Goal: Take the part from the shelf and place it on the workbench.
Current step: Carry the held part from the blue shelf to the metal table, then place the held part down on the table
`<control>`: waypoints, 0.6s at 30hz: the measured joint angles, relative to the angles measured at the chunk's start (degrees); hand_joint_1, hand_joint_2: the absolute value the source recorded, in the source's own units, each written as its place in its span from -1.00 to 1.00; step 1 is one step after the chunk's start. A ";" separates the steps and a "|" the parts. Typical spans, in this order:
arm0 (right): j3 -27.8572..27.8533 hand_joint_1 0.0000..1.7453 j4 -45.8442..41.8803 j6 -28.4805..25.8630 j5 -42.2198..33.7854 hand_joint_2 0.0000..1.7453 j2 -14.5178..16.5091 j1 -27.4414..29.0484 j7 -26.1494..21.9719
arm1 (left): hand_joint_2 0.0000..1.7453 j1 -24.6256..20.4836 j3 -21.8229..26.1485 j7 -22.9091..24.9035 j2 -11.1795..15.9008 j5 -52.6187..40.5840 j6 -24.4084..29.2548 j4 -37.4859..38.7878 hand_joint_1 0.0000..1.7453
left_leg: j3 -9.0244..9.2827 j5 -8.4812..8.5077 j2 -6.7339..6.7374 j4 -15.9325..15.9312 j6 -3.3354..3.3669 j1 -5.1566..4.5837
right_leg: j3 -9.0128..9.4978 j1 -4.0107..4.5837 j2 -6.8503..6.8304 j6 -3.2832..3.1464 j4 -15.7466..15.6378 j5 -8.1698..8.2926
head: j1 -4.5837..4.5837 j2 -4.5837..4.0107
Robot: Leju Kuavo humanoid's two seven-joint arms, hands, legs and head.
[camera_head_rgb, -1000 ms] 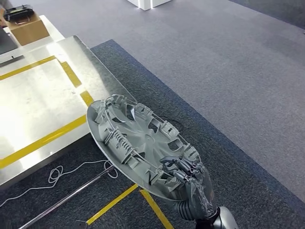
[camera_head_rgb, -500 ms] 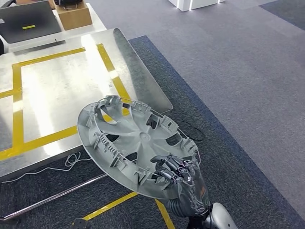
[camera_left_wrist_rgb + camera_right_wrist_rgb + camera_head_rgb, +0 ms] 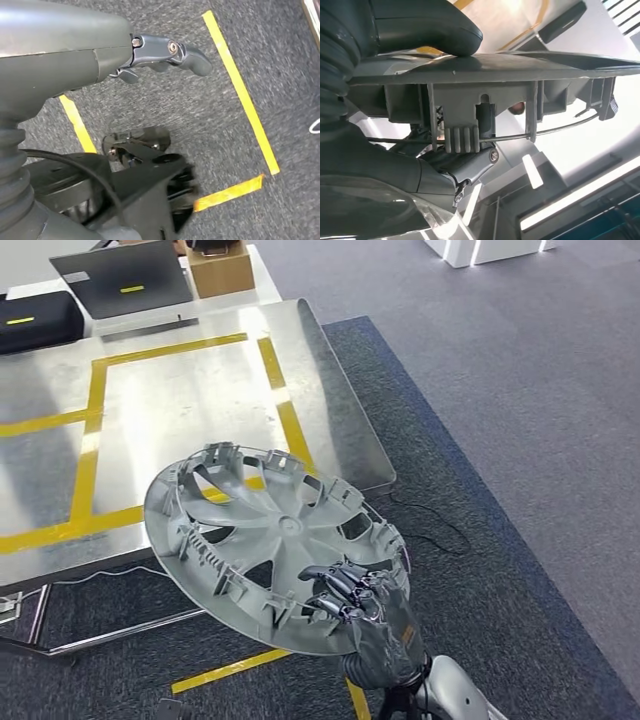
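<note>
Right hand [image 3: 370,615] clamped on the near rim of the grey hubcap part [image 3: 264,530], fingers [image 3: 332,585] curled over its ribbed inner face, thumb [image 3: 429,25] pressed to the other side. Held near level, far edge hanging over the steel workbench [image 3: 189,400] with yellow tape lines. Left hand [image 3: 166,52] low above grey carpet [image 3: 528,440], holding nothing, fingers loosely out.

Round grey matt plastic wheel cover [image 3: 256,530]; shiny brushed-metal workbench top [image 3: 173,410] with yellow tape lines; rough grey carpet floor [image 3: 513,420]
</note>
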 joint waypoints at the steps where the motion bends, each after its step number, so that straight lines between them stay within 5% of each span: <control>1: 0.06 1.00 0.05 -0.05 0.29 1.00 0.00 -0.03 0.16 | 1.00 0.04 0.01 0.00 0.00 -0.07 0.04 0.00 -1.00 | -1.25 -0.41 0.24 2.36 -0.17 0.18 | 0.23 0.04 -0.81 -0.08 0.00 -0.22 | -0.02 0.00; 3: 0.19 1.00 0.19 -0.18 0.86 1.00 0.00 -0.10 0.45 | 1.00 0.19 0.02 0.00 0.00 -0.18 0.09 0.00 -1.00 | -0.51 2.15 0.57 0.38 -0.29 0.40 | 0.80 0.05 -2.18 0.04 0.01 -0.69 | -0.02 0.00; 6: 0.36 1.00 0.29 -0.40 1.62 1.00 0.00 -0.45 0.67 | 1.00 0.09 0.02 0.00 0.00 -0.32 0.16 0.00 -1.00 | 4.53 6.72 3.43 -9.97 0.39 -0.10 | 1.78 0.28 -3.91 0.80 0.01 -1.54 | -0.05 0.00; 8: 0.49 1.00 0.29 -0.49 2.02 1.00 0.00 -0.92 0.72 | 1.00 -0.09 0.02 0.00 0.01 -0.44 0.17 0.00 -1.00 | 5.45 6.44 4.43 -12.22 1.09 -0.69 | 2.05 0.59 -5.02 1.51 -0.09 -1.91 | 0.02 0.00; 10: 0.72 1.00 0.31 -0.41 2.36 1.00 0.00 -1.53 0.84 | 1.00 0.00 0.02 0.01 -0.01 -0.57 0.17 0.00 -1.00 | 5.54 6.43 3.32 -12.77 1.79 -0.61 | 2.41 0.62 -5.85 2.15 -0.28 -2.29 | 0.13 0.00; 12: 1.04 1.00 0.38 0.10 2.43 1.00 0.00 -2.20 1.05 | 1.00 0.00 0.02 0.04 -0.06 -0.83 0.17 0.00 -1.00 | 5.94 6.56 2.05 -13.31 2.54 -0.22 | 1.63 0.44 -3.68 2.61 1.82 -3.91 | 0.30 0.00; 14: 1.51 1.00 0.56 1.14 1.93 1.00 0.00 -2.96 1.23 | 1.00 -0.24 0.01 0.08 -0.15 -1.14 0.17 0.00 -1.00 | 6.09 6.55 0.80 -13.49 3.09 -0.02 | -1.94 0.30 -0.40 2.84 8.67 -7.12 | 0.61 0.00; 16: 2.16 1.00 0.87 2.35 1.25 1.00 0.00 -3.65 1.46 | 1.00 -0.36 -0.01 0.12 -0.21 -1.40 0.15 0.00 -1.00 | 6.10 6.48 -0.62 -13.48 3.28 -0.02 | -6.08 0.25 0.61 3.04 15.50 -9.05 | 0.72 0.00; 18: 2.68 1.00 1.25 3.16 0.80 1.00 0.00 -4.01 1.78 | 1.00 -0.35 -0.01 0.17 -0.25 -1.62 0.11 0.00 -1.00 | 6.24 6.42 -2.24 -13.45 3.25 0.04 | -6.87 0.15 0.80 3.13 14.98 -6.76 | 0.73 0.00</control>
